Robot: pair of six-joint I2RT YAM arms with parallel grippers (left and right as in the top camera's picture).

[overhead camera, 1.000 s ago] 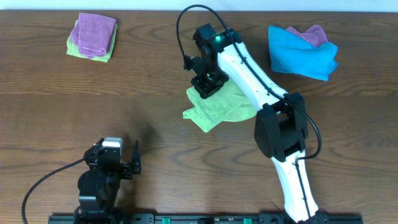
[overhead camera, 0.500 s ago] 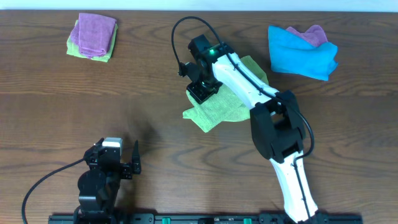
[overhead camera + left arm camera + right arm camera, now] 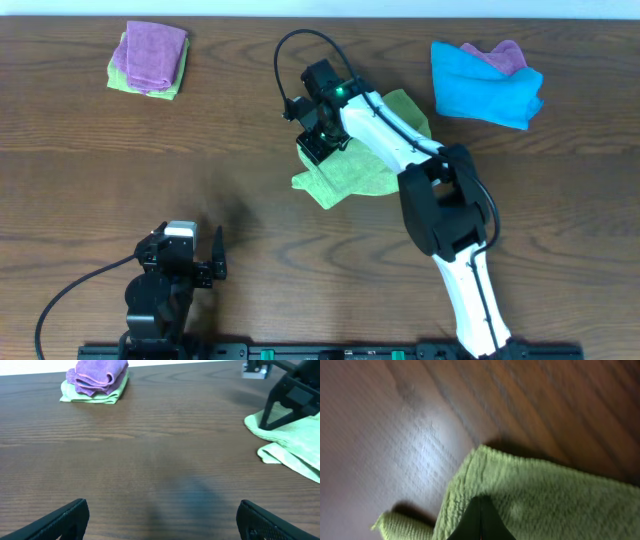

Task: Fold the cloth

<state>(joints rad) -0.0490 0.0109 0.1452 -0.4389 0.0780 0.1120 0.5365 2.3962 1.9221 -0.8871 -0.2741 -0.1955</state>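
The cloth [image 3: 345,180] lay rumpled at the middle of the bench [image 3: 200,170]. The right gripper [image 3: 318,143] was closed and only pressing on its upper-left part; the left gripper [image 3: 162,512] stood open, empty and well apart. Judged light, limp and grippy: best pinched at a corner or hem.

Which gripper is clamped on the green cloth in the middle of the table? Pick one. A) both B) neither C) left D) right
B: the right gripper is shut but only presses on the green cloth, while the left gripper stands open over the table, apart from it.
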